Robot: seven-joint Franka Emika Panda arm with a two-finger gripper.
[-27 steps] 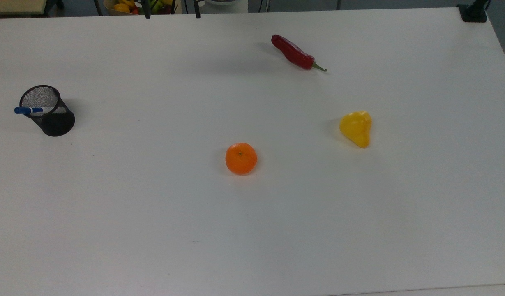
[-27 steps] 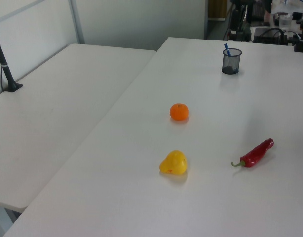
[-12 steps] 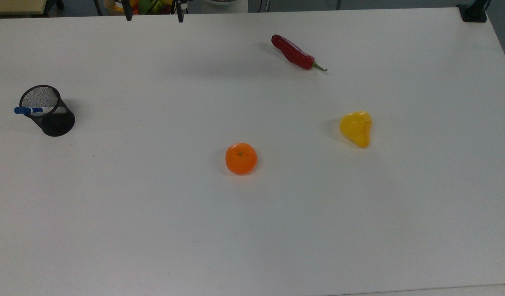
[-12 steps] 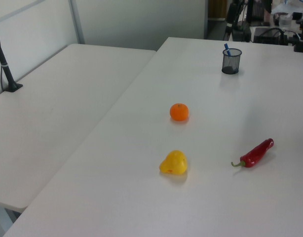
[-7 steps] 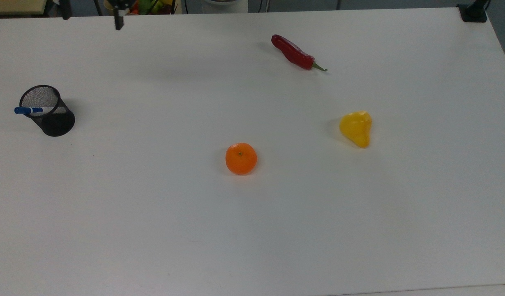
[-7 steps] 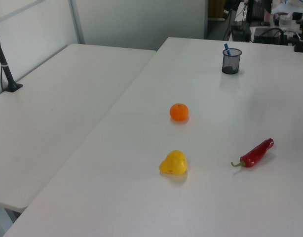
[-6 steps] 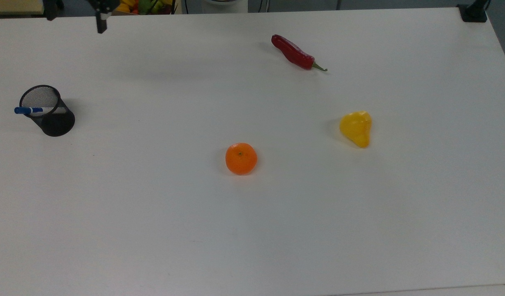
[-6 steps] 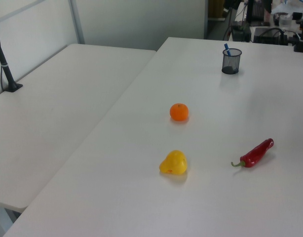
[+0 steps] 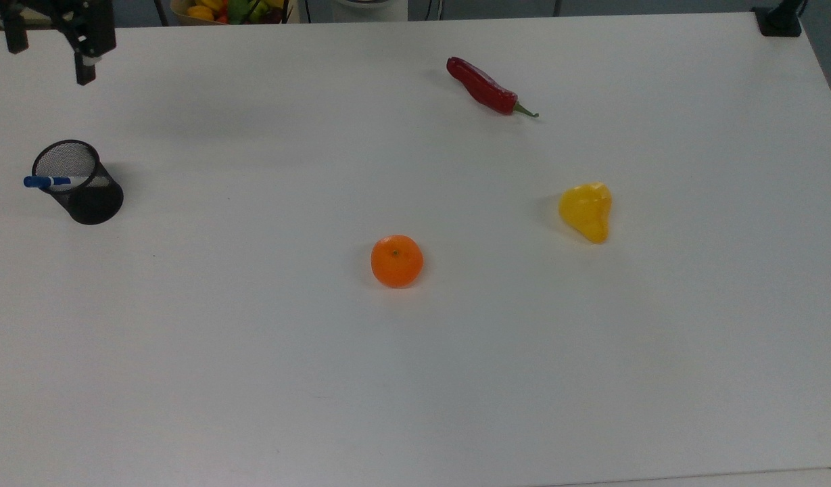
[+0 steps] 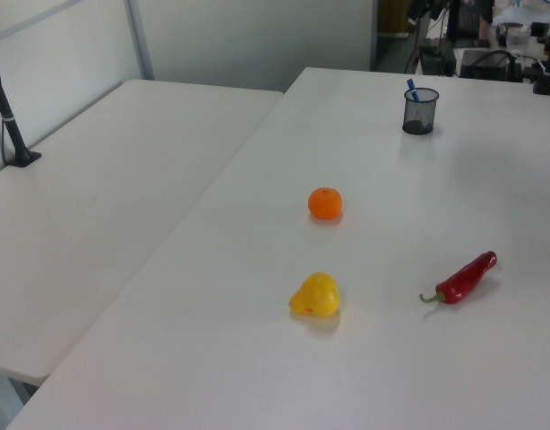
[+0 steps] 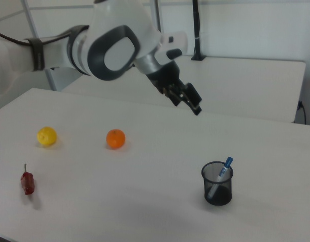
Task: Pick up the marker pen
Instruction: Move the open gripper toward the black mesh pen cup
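I'm looking at a lab or office room: plain white tables (image 10: 123,179) pushed together, a partition wall (image 10: 257,40), cables and equipment (image 10: 499,54) crowded behind the far edge

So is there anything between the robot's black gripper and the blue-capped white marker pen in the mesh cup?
No; in the top view, gripper and marker pen have bare white table between.

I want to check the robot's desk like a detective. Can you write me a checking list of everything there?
Surface: white table, bare apart from a few items.
Job's things: marker pen leaning in the black mesh cup, blue cap up.
Clutter: orange, yellow fruit, red chilli, all lying apart.
Hand: hand open, in the air, not touching the cup.
Cables: nothing seen on the table.
Surroundings: second white table alongside; black stand on it.
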